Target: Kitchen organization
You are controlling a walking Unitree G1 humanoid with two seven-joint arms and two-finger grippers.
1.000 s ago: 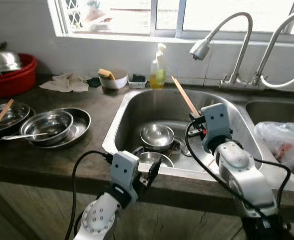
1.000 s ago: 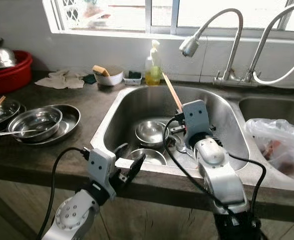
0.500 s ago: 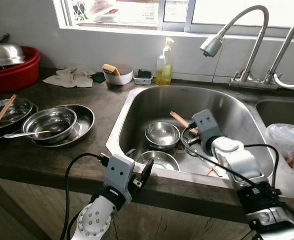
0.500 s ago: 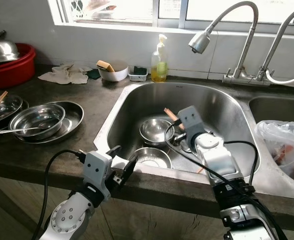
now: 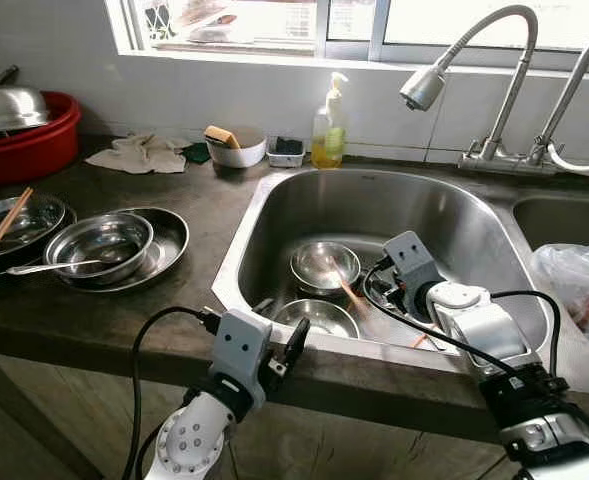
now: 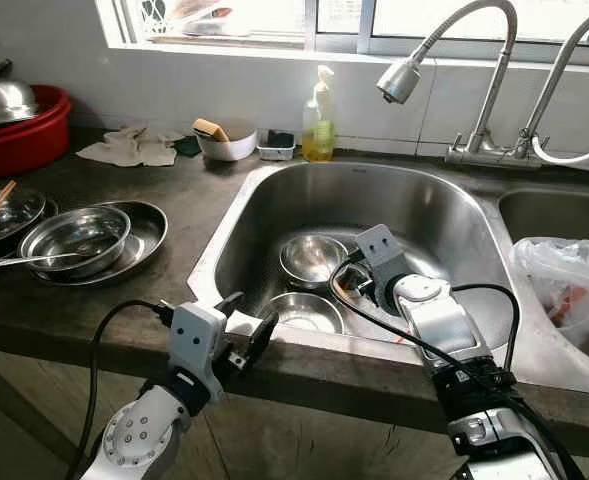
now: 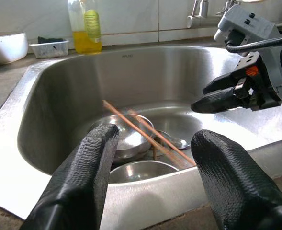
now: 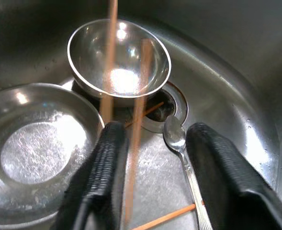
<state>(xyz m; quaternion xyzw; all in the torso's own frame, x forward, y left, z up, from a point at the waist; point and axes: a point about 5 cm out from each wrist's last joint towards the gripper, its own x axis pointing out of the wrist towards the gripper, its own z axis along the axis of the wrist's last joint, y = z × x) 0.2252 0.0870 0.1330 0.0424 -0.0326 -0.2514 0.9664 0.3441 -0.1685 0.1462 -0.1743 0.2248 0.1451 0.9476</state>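
Right gripper (image 8: pixel 150 158) down in the sink (image 5: pixel 274 215), fingers spread, chopsticks (image 8: pixel 140 96) loose between them over a bowl (image 8: pixel 119 62), spoon (image 8: pixel 179 143) beside, left gripper (image 7: pixel 155 172) open at the rim

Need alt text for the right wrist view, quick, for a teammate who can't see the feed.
The right gripper, fingers open, hangs over the sink floor with two blurred chopsticks passing between its fingers. Below sit a small steel bowl by the drain, a wider steel bowl beside it, a spoon, and another chopstick lying flat.
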